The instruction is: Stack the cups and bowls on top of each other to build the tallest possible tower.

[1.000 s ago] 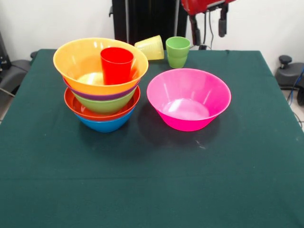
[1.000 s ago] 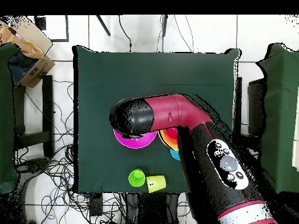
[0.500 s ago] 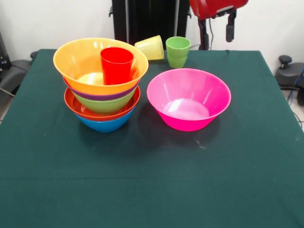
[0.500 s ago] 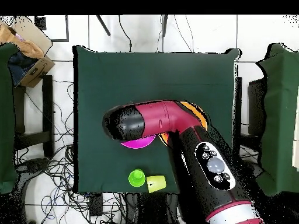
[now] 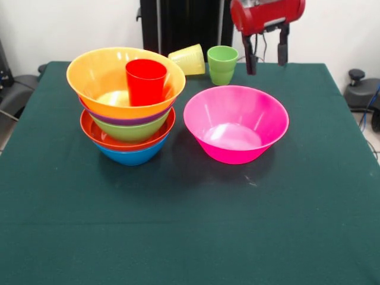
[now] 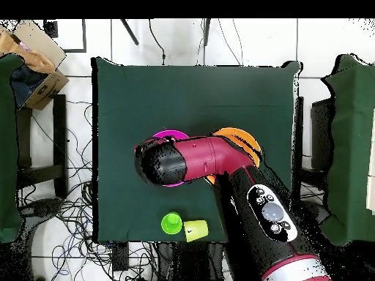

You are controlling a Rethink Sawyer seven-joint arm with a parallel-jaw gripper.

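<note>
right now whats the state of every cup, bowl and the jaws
red cup: upright, inside the top yellow-orange bowl
tower: nested bowls, upright, yellow-orange on top, blue at the bottom
pink bowl: upright, empty, alone beside the tower
green cup: upright on the table
yellow cup: tipped on its side beside the green cup
gripper: jaws open, empty, above the pink bowl's far rim

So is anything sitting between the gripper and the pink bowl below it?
Nothing visible. The gripper, fingers apart, hangs above the far rim of the pink bowl, which is empty. The green cup and the tipped yellow cup stand off to the side.
</note>
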